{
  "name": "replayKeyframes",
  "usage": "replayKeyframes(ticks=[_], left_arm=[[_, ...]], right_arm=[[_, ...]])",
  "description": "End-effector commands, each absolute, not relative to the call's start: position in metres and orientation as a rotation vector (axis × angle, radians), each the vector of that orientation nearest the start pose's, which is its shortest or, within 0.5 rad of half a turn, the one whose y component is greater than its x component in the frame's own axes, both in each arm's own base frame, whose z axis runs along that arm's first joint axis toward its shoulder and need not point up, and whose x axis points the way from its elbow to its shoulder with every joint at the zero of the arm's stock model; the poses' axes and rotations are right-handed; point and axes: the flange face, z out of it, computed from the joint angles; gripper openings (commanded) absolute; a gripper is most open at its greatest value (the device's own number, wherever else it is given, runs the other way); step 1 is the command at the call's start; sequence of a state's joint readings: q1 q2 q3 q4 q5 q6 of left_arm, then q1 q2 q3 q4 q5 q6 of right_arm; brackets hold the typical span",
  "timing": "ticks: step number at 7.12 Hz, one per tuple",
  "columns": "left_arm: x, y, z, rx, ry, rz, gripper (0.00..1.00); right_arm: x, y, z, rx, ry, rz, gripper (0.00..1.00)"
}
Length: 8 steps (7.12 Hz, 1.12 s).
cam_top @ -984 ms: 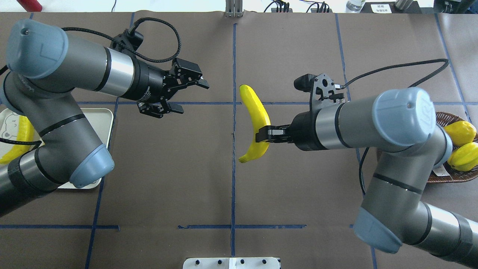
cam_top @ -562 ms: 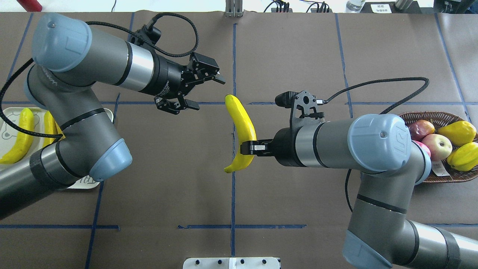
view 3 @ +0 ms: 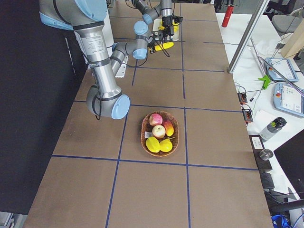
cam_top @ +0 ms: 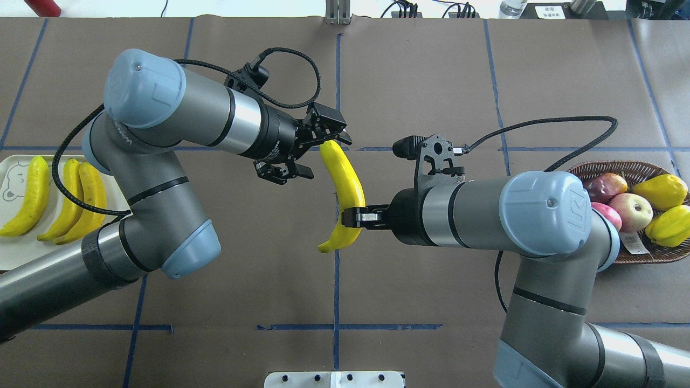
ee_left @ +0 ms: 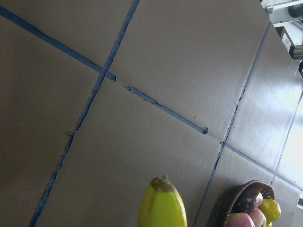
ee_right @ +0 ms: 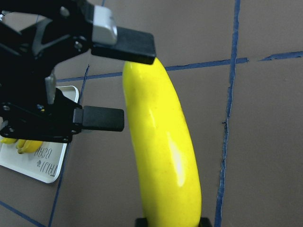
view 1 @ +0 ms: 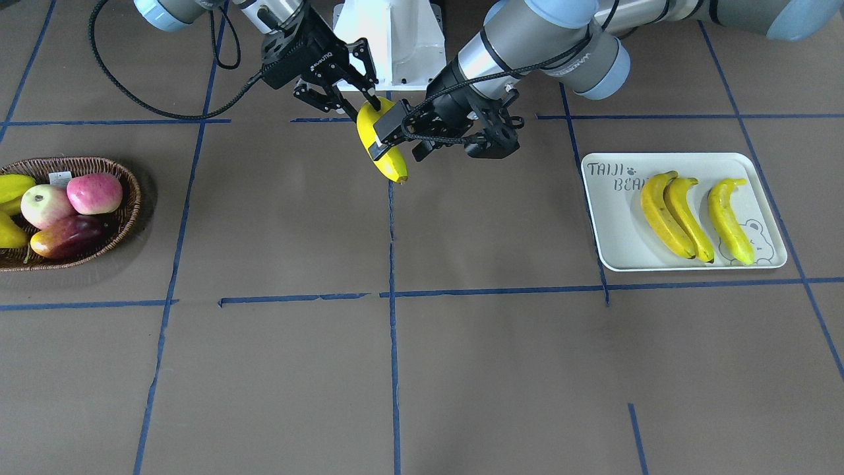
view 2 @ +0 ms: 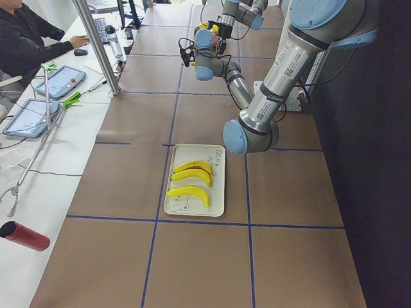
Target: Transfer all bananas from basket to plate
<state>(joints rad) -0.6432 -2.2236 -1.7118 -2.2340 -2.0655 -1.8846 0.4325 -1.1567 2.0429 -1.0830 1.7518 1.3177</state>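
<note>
Starting at the left of the overhead view, the plate (cam_top: 21, 253) lies on the table with three bananas (cam_top: 89, 199) on it, side by side.

Next comes the left gripper (cam_top: 327, 158). Its jaws are spread wide, and they sit around the top end of the fourth banana (cam_top: 345, 183). In the right wrist view one finger (ee_right: 124, 45) looks like it touches that end. The other finger (ee_right: 99, 118) is off to the side with a gap.

The fourth banana is up in the air over the middle of the table. The right gripper (cam_top: 350, 217) pinches it tight near its lower end.

At the far right is the basket (cam_top: 636, 257). It holds two apples (cam_top: 630, 207), a dark mango (cam_top: 606, 186) and some yellow fruit (cam_top: 663, 191). No banana shows in it, so this looks like the last one, and the robot seems to be passing it from one arm to the other.

Here is what could go wrong. If the right gripper lets go before the left one has squeezed, the banana will drop onto the table. The left jaws are only near the thin tip. A grip that far out could slip off the smooth, round skin, or the long banana could swing down and twist loose. The two grippers are also close, so a push too far could bump them together.
</note>
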Motion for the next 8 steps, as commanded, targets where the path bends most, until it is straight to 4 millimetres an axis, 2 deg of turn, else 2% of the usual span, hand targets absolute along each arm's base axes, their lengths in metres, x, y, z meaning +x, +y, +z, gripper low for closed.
replayKeyframes(ticks=[1, 2, 4, 5, 7, 8], left_arm=[[0.464, -0.439, 0.129, -0.177, 1.476, -0.399, 0.90], [0.471, -0.441, 0.134, -0.183, 1.464, -0.402, 0.83], [0.479, -0.436, 0.135, -0.175, 1.480, -0.393, 0.83], [0.478, -0.436, 0.134, -0.174, 1.483, -0.392, 0.78], [0.474, -0.434, 0.133, -0.156, 1.516, -0.367, 0.01], [0.473, -0.434, 0.132, -0.150, 1.531, -0.360, 0.00]], right_arm=[[-0.437, -0.328, 0.168, 0.318, -1.344, 0.024, 0.01], [-0.437, -0.328, 0.168, 0.316, -1.343, 0.026, 0.01], [-0.437, -0.328, 0.168, 0.317, -1.344, 0.025, 0.01], [-0.436, -0.328, 0.168, 0.318, -1.344, 0.024, 0.01], [-0.436, -0.328, 0.168, 0.318, -1.344, 0.024, 0.01], [-0.435, -0.329, 0.167, 0.319, -1.345, 0.025, 0.05]])
